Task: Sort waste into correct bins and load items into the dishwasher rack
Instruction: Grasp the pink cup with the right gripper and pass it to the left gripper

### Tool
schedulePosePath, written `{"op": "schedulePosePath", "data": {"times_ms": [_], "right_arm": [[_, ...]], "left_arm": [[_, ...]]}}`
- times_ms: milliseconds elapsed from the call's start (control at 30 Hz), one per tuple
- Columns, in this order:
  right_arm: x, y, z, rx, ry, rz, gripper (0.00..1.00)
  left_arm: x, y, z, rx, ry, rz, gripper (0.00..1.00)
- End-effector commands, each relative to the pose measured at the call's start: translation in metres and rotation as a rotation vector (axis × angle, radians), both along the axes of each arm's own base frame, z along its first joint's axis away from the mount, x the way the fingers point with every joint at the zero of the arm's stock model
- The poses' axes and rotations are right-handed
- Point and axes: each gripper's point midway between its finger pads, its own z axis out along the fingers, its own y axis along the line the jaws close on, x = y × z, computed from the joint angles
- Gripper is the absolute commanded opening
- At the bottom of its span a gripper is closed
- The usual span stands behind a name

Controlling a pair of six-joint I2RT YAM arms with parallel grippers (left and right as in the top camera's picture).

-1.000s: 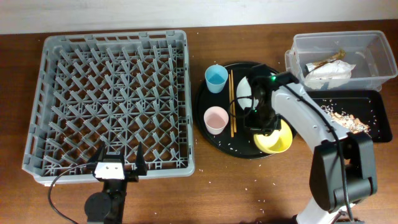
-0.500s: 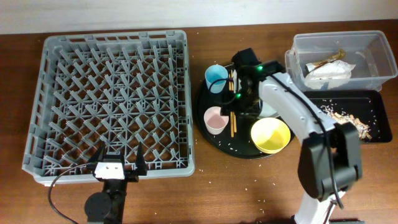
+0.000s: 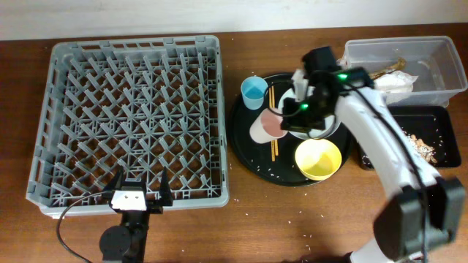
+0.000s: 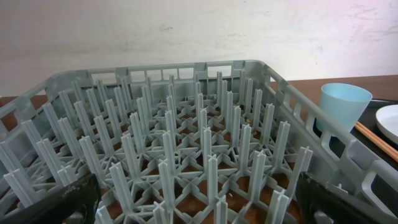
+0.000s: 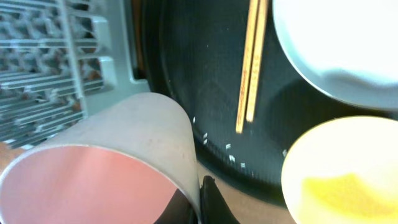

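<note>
My right gripper [image 3: 291, 117] is shut on the rim of the pale-pink cup [image 3: 265, 124] and holds it tilted above the round black tray [image 3: 245, 150]. In the right wrist view the cup [image 5: 112, 162] fills the lower left, with my finger [image 5: 211, 202] against its rim. The blue cup [image 3: 254, 92], chopsticks [image 3: 274, 150] and yellow bowl [image 3: 318, 158] sit on the round tray. The plate is mostly hidden under my arm in the overhead view and shows in the right wrist view [image 5: 342, 43]. My left gripper [image 3: 139, 193] is open and empty at the front edge of the grey rack [image 3: 131, 109].
The clear tub [image 3: 398, 44] at the back right holds the white paper wrapper [image 3: 391, 84] and the gold-brown wrapper [image 3: 384, 71]. The shallow black tray [image 3: 431, 120] in front of it holds food scraps [image 3: 420, 142]. Rice grains lie scattered on the round tray and table.
My right gripper moved from the yellow bowl to the pink cup, closed on it, and lifted it tilted and slightly to the right. The left arm has not moved.
</note>
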Motion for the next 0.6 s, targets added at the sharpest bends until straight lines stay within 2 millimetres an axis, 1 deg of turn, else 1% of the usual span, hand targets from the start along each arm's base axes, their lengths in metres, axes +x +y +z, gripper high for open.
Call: {"op": "schedulePosePath", "data": {"times_ms": [0, 33, 67, 100, 167, 200, 233, 300, 333, 367, 400, 433, 467, 500, 533, 567], "right_arm": [[-0.005, -0.012, 0.045, 0.102, -0.091, -0.008, 0.04], [-0.009, -0.024, 0.051, 0.099, -0.095, -0.036, 0.04], [-0.011, -0.03, 0.053, 0.095, -0.095, -0.041, 0.04], [-0.012, -0.035, 0.054, 0.093, -0.094, -0.05, 0.04], [-0.012, -0.033, 0.058, 0.105, -0.113, -0.029, 0.04], [-0.012, -0.03, 0.062, 0.126, -0.122, -0.02, 0.04], [-0.01, -0.027, 0.068, 0.146, -0.133, -0.014, 0.04], [-0.006, -0.026, 0.078, 0.151, -0.162, -0.011, 0.04], [-0.003, -0.026, 0.087, 0.153, -0.19, -0.009, 0.04], [0.001, -0.026, 0.095, 0.155, -0.215, -0.008, 0.04], [0.004, -0.025, 0.1, 0.157, -0.238, -0.007, 0.04], [0.007, -0.025, 0.101, 0.161, -0.251, -0.009, 0.04], [0.008, -0.025, 0.102, 0.161, -0.255, -0.009, 0.04], [0.008, -0.024, 0.103, 0.169, -0.257, -0.006, 0.04], [0.007, -0.021, 0.104, 0.186, -0.256, 0.001, 0.04], [0.007, -0.016, 0.108, 0.222, -0.26, 0.014, 0.04]], "left_arm": [[0.0, -0.006, 0.009, 0.009, -0.04, -0.037, 1.0], [-0.001, -0.013, 0.034, -0.1, -0.136, -0.075, 1.0], [-0.003, -0.012, 0.053, -0.19, -0.201, -0.078, 1.0], [-0.004, -0.012, 0.067, -0.239, -0.222, -0.083, 1.0], [0.001, -0.013, 0.092, -0.276, -0.181, -0.084, 1.0], [0.008, -0.017, 0.11, -0.274, -0.156, -0.103, 1.0], [0.021, -0.023, 0.126, -0.274, -0.118, -0.127, 1.0], [0.053, -0.038, 0.144, -0.277, -0.014, -0.19, 1.0], [0.085, -0.055, 0.154, -0.288, 0.092, -0.267, 1.0], [0.104, -0.071, 0.162, -0.301, 0.15, -0.357, 1.0], [0.118, -0.099, 0.173, -0.319, 0.181, -0.526, 1.0], [0.123, -0.123, 0.182, -0.342, 0.197, -0.7, 1.0], [0.122, -0.146, 0.19, -0.429, 0.229, -0.874, 1.0], [0.113, -0.173, 0.187, -0.644, 0.384, -1.038, 1.0], [0.11, -0.185, 0.179, -0.766, 0.508, -1.063, 1.0], [0.112, -0.198, 0.164, -1.016, 0.748, -0.994, 1.0]]}}
